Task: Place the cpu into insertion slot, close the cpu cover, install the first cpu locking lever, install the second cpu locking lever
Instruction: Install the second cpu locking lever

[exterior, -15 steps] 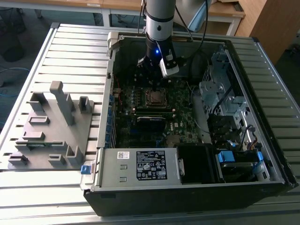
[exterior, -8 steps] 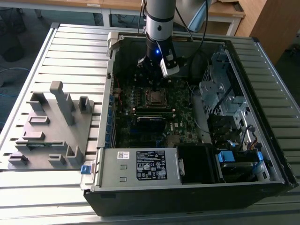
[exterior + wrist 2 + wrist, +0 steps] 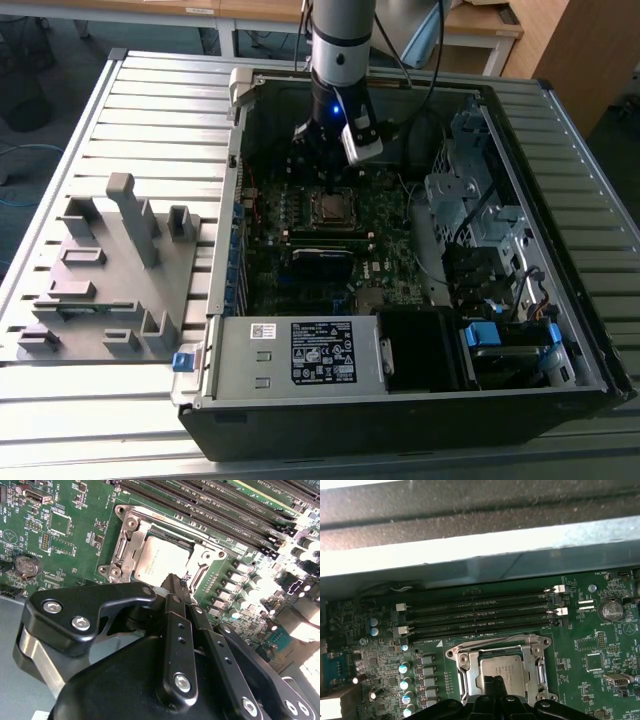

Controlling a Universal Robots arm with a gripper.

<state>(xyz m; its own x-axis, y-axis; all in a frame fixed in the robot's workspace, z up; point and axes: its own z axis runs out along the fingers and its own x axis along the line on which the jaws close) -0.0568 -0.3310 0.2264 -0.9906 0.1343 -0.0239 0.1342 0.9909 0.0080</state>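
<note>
The cpu lies flat in the insertion slot on the green board, its dull silver top showing through the window of the cpu cover. The cover lies down around the chip in both wrist views, cpu and cover. A thin wire lever runs along the socket edge nearest the memory slots. My gripper is shut, its black fingertips together just over the chip's near edge, with nothing between them. In the exterior view the gripper hangs straight above the socket.
Long black memory slots run beside the socket. The open computer case walls it in, with a power supply at the front and a drive cage on the exterior view's right. A grey fixture block stands outside, left.
</note>
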